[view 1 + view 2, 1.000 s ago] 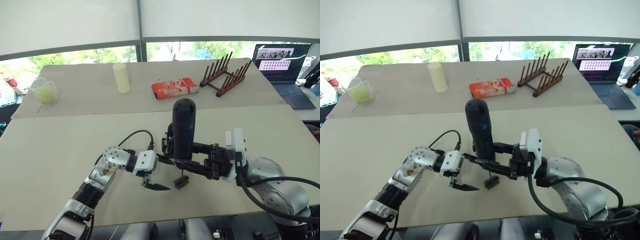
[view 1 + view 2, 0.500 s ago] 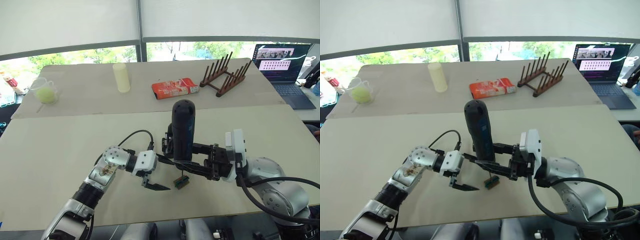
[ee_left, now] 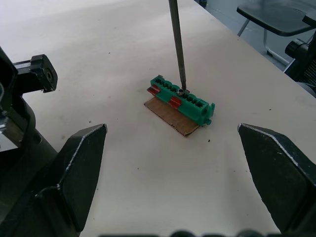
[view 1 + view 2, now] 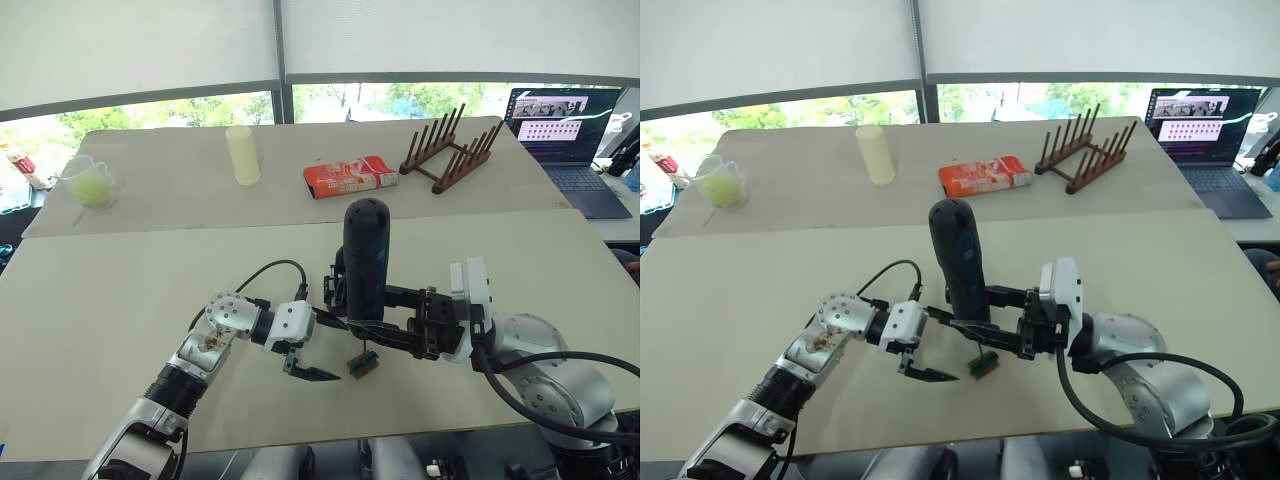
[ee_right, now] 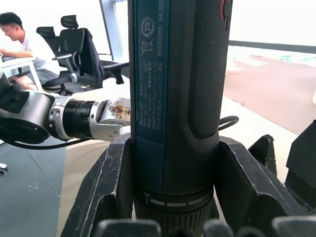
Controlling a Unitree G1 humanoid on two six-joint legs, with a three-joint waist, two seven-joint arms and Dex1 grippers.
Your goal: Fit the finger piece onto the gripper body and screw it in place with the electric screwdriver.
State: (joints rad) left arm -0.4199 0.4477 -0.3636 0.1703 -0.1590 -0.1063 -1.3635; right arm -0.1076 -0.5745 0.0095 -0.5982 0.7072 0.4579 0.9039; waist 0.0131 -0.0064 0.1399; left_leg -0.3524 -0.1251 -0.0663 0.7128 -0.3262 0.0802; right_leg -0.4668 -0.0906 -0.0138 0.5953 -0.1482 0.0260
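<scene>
The right gripper (image 4: 372, 327) is clamping its fingers around the electric screwdriver (image 4: 365, 258), holding the thick black cylinder upright over the near-middle of the tabletop (image 4: 120, 290), and the right wrist view is showing those fingers (image 5: 106, 185) pressing on both sides of the barrel. The thin metal bit (image 3: 176, 44) is coming straight down and its tip is sitting on top of a small green terminal block (image 3: 181, 98), which is lying flat on a scrap of brown card (image 3: 171, 116), close to the near edge of the tabletop. The left gripper (image 4: 318, 350) is hovering just beside that block on the robot's left, its fingers (image 3: 81, 163) spread wide apart and gripping nothing, with the block lying in the gap ahead of them and touching neither finger. A black cable (image 4: 262, 275) is looping over the left wrist. Farther back, on the second tabletop behind, a pale yellow cylinder (image 4: 242, 154) is standing upright, an orange-red packet (image 4: 350, 176) is lying flat toward the middle, and a dark wooden rack (image 4: 448, 150) of pegs is sitting to its right. A clear cup with something yellow-green inside (image 4: 91, 183) is standing toward the far left edge, and an open laptop (image 4: 565, 130) is glowing at the far right corner.
</scene>
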